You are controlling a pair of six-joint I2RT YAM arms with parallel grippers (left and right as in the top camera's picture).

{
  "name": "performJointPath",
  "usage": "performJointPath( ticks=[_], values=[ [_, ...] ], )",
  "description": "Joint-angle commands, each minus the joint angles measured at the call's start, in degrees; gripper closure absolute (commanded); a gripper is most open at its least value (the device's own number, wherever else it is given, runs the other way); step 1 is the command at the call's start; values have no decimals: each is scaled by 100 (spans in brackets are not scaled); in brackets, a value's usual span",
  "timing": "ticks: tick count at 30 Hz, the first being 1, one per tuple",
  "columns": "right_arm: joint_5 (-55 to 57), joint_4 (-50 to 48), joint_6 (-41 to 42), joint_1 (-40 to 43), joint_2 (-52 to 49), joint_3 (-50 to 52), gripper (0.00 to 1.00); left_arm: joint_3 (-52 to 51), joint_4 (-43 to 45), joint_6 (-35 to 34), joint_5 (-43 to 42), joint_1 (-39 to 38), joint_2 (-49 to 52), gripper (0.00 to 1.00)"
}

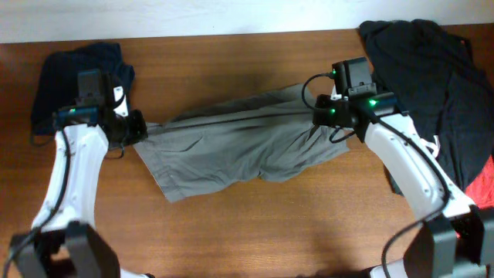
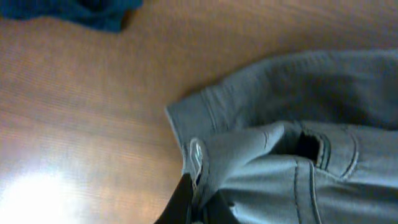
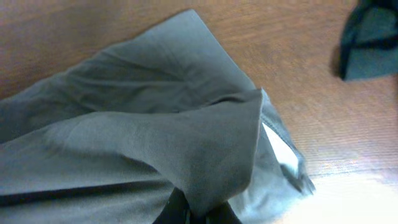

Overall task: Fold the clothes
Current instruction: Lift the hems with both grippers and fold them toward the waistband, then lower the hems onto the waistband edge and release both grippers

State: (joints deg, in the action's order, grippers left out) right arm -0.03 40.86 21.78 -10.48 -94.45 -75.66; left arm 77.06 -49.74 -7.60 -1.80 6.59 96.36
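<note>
The clothes, grey-olive shorts point(image 1: 239, 147), lie stretched across the middle of the wooden table. My left gripper point(image 1: 137, 127) is shut on the shorts' left end, where the waistband point(image 2: 205, 155) with its stitched seams bunches between my black fingertips point(image 2: 180, 202). On the other side my right gripper point(image 1: 318, 116) pinches a raised fold of the shorts point(image 3: 205, 143); the cloth drapes over the black fingers point(image 3: 171, 211). A lighter inner lining point(image 3: 277, 146) shows at the edge near that fold.
A dark navy garment point(image 1: 69, 69) lies at the back left corner, also seen as blue cloth point(image 2: 74, 12). A heap of black clothes point(image 1: 432, 85) with a red piece point(image 1: 482, 189) fills the right side. Bare wood point(image 1: 255, 232) lies in front.
</note>
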Motion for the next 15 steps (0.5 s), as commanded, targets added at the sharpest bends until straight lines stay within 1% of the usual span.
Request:
performJointPath(
  ticks=[1,7,12,13,14,15],
  values=[
    [564,-256,-57,122,-247,-85,96,98,315,-52,769,120,400,100],
    [564,-798,-61,122,-765,-85,96,98,973,-52,769,120,756,100],
    [542,-1132,-66,122,-1202,-85,96,98,1252,-52,831,120,774,99],
    [503,-1224,-127,122,-1279,-85,96,98,1300,-52,890,120,774,95],
    [457,-1322,-214,122,-1342,-85,94,98,1346,-52,953,120,774,87],
    [455,-1416,-258,122,-1397,-85,78,98,1399,-52,1025,120,774,76]
  ],
)
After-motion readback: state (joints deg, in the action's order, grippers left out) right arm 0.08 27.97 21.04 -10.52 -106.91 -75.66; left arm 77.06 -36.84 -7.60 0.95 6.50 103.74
